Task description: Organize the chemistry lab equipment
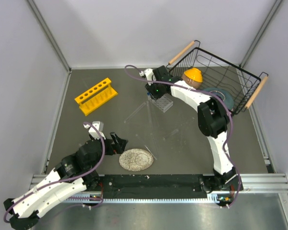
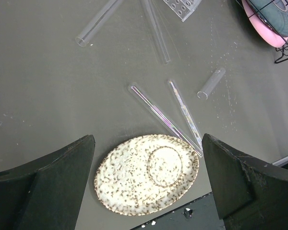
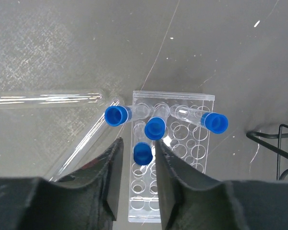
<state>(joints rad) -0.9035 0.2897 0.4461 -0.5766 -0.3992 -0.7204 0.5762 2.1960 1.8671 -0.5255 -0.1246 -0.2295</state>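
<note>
So, big stuff first: the dark table has a black wire basket in its far right corner. The left gripper hovers low at the near side with its jaws spread as wide as they go and nothing in them, just left of a speckled disc. The yellow tube rack sits on the far left, well apart from everything else, and I can't see a tube in it.

The right gripper is over the small clear rack near the basket. Its jaws are only cracked open, straddling an upright blue-capped vial with a sliver of gap on each side.

Two thin test tubes lie just beyond the disc, and wider tubes lie farther out. Another vial stands in the clear rack, and two more lie tipped over across it.
</note>
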